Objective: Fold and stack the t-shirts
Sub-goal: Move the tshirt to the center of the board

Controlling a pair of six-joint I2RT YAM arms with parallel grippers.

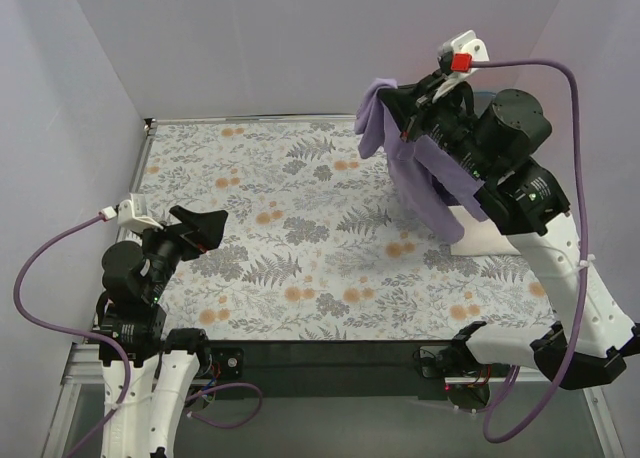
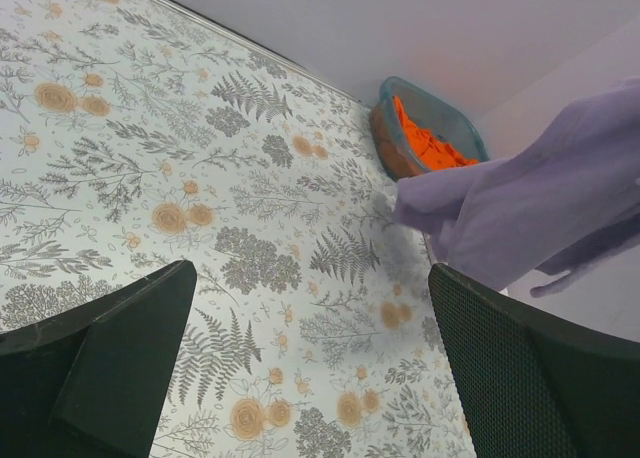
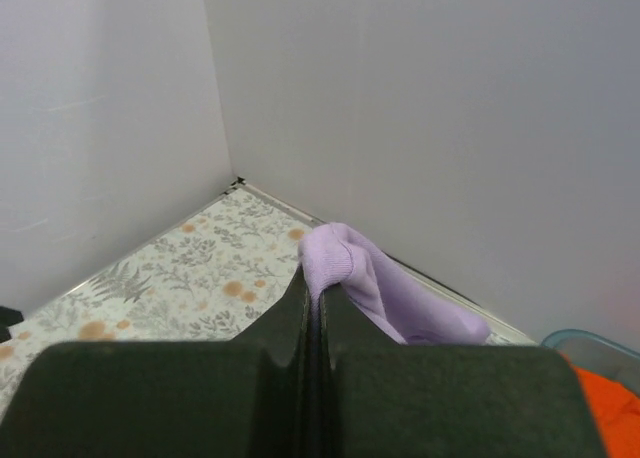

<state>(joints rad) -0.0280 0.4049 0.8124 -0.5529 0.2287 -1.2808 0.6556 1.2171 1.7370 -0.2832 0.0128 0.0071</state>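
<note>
My right gripper (image 1: 393, 105) is raised high over the table's far right and is shut on the lavender t-shirt (image 1: 420, 168), which hangs from it in folds down toward the cream-white folded shirt (image 1: 490, 235). In the right wrist view the jaws (image 3: 313, 290) pinch a bunched edge of the lavender cloth (image 3: 365, 283). My left gripper (image 1: 203, 228) is open and empty, raised well above the near left of the tablecloth. The left wrist view shows the hanging lavender shirt (image 2: 540, 213) and the orange shirt (image 2: 430, 146) in the teal basket (image 2: 392, 96).
The floral tablecloth (image 1: 300, 228) covers the table. White walls close in the back and both sides. The teal basket's rim (image 3: 590, 340) with the orange cloth (image 3: 610, 403) shows at the right wrist view's lower right; in the top view my right arm hides it.
</note>
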